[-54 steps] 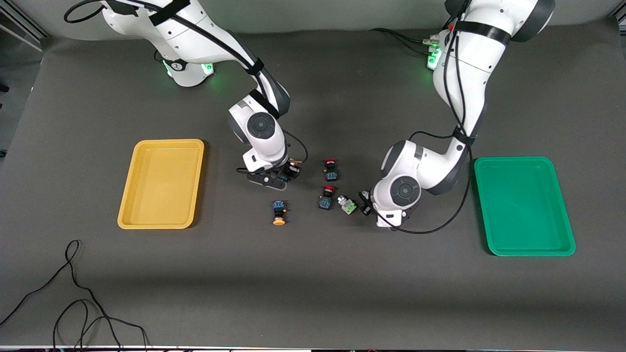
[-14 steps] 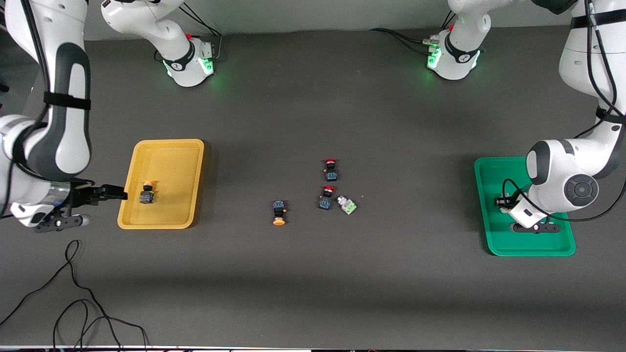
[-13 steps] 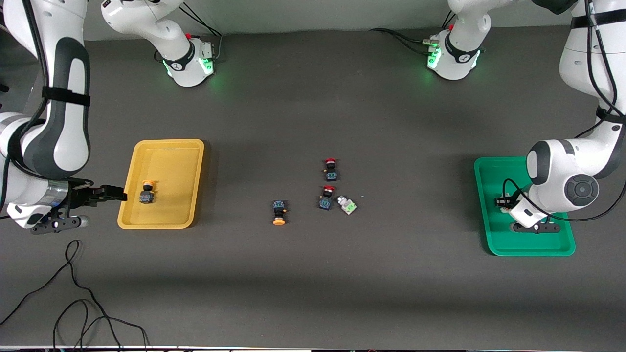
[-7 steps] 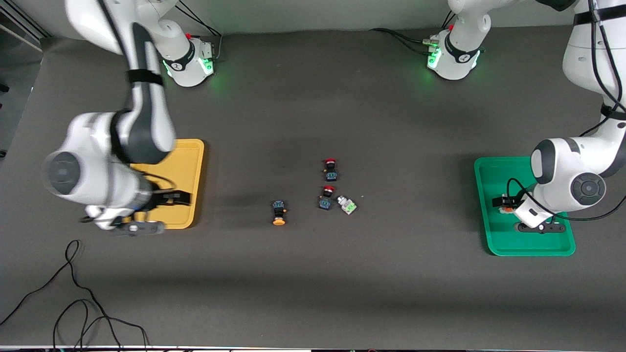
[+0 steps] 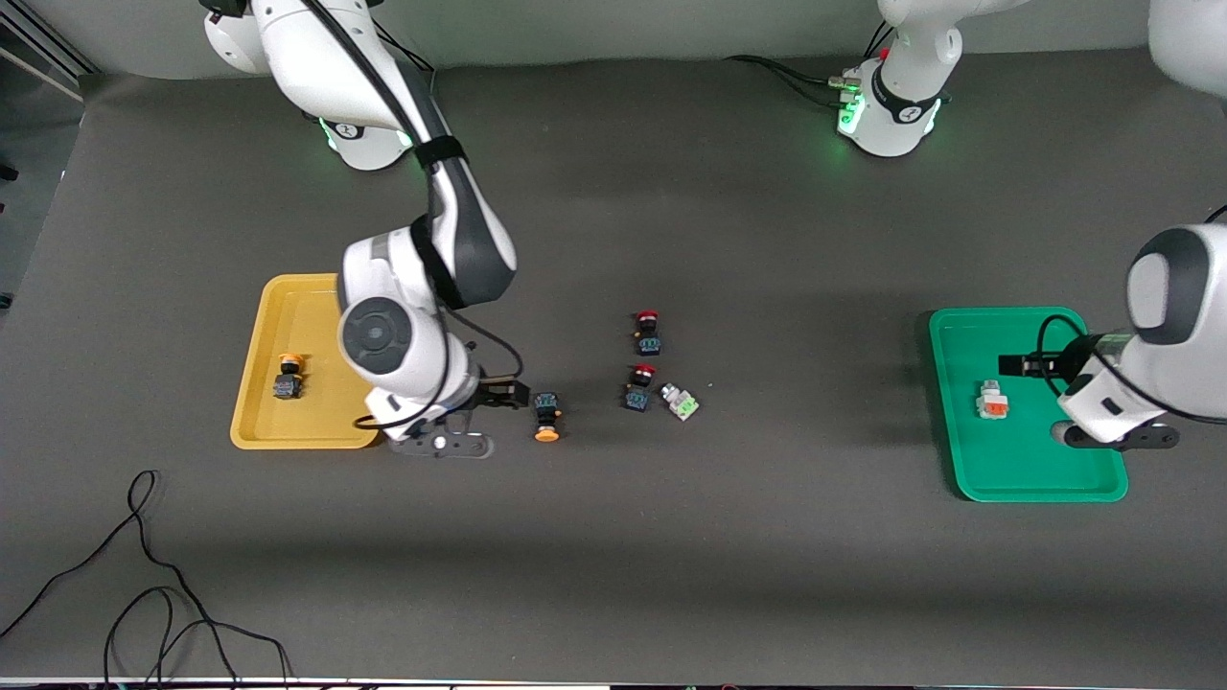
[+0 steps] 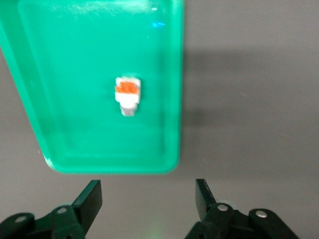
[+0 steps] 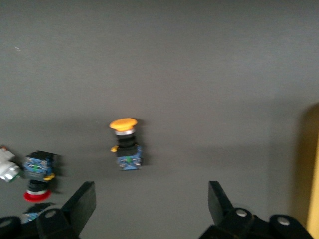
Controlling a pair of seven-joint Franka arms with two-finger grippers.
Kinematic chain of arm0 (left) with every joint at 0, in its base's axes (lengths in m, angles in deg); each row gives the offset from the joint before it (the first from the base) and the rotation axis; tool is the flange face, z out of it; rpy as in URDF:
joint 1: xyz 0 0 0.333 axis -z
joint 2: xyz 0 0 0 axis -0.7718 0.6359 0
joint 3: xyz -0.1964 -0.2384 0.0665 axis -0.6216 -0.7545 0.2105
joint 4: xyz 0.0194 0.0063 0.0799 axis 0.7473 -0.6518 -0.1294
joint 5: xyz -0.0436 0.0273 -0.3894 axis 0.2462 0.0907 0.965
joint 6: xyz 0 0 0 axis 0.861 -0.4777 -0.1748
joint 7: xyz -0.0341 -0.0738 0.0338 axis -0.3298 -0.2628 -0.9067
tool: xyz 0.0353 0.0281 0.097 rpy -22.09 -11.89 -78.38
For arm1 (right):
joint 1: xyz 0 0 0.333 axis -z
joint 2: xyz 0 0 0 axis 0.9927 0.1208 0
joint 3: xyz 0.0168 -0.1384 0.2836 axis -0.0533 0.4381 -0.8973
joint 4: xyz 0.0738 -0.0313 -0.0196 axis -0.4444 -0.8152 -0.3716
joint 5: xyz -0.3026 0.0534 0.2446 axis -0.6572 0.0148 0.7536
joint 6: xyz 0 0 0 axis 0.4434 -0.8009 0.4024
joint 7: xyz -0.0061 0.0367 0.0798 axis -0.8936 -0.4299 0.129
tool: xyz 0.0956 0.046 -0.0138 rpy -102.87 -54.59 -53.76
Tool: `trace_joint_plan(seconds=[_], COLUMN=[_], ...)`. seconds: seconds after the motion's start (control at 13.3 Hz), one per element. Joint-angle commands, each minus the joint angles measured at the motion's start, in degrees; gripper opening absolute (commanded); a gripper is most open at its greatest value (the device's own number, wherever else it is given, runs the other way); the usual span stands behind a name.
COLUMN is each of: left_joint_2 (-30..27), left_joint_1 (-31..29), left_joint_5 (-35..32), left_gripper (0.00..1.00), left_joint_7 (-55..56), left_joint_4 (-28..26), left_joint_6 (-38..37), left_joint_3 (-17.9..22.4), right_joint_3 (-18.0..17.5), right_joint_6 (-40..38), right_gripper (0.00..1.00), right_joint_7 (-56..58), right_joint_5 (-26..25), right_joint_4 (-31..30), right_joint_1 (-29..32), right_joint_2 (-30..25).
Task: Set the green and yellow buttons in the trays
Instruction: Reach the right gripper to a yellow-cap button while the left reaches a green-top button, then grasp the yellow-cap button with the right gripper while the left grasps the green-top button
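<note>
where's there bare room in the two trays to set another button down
Yellow tray: one yellow-capped button mid-tray; bare nearer and farther from the camera. Green tray: one orange-faced block; the left end effector hangs over its middle. Crowded: the loose buttons mid-table.

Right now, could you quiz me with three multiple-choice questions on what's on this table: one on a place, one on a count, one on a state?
1. Where is the white button with the orange face?
A in the green tray
B in the yellow tray
C on the bare table

2. How many red-capped buttons lie on the table?
A one
B two
C four

3. The right gripper's fingers are:
A shut on a button
B open, holding nothing
C shut, holding nothing

Answers: 1 A, it rests on the green floor. 2 B, two lie mid-table. 3 B, its wrist view shows spread fingers.
</note>
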Motion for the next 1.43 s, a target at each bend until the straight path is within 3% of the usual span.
trace_joint_plan(seconds=[0.0, 0.3, 0.6, 0.68, 0.83, 0.98, 1.2, 1.35], left_joint_2=[1.7, 4.6, 12.5, 14.3, 17.5, 20.5, 24.9, 27.2], left_joint_1=[1.6, 8.9, 19.1, 21.4, 24.8, 26.8, 30.0, 31.3], left_joint_5=[3.4, 8.6, 10.7, 10.6, 10.4, 10.4, 10.2, 10.1], left_gripper=[0.85, 0.85, 0.85, 0.89, 0.88, 0.84, 0.84, 0.80], left_joint_7=[6.9, 27.2, 49.8, 53.2, 59.4, 65.2, 72.1, 76.6], left_joint_4=[7.2, 8.8, 12.2, 12.3, 12.3, 12.3, 12.3, 12.3], left_joint_6=[-7.0, -3.7, 7.7, 10.7, 18.2, 24.4, 30.6, 34.5], left_joint_3=[-2.0, -4.6, -4.6, -4.6, -4.6, -4.6, -4.4, -4.3], right_joint_3=[-1.5, -4.0, -6.0, -6.4, -6.6, -7.8, -8.4, -8.3], right_joint_6=[3.2, 12.3, 18.8, 19.6, 20.6, 23.6, 24.4, 24.1], right_gripper=[1.00, 1.00, 1.00, 1.00, 0.99, 0.85, 0.44, 0.27], right_joint_7=[-2.6, -2.7, -2.7, -2.7, -2.7, -2.7, -2.7, -2.7], right_joint_5=[0.5, 0.7, 0.9, 1.0, 1.0, 1.0, 1.4, 1.4], right_joint_4=[1.8, 1.5, 1.3, 1.2, 0.5, -1.1, -1.6, -1.6], right_joint_1=[0.9, 0.9, 0.9, 1.0, 0.9, 0.9, 1.0, 1.2], right_joint_2=[2.7, 8.7, 13.0, 13.4, 14.0, 14.0, 13.9, 13.4])
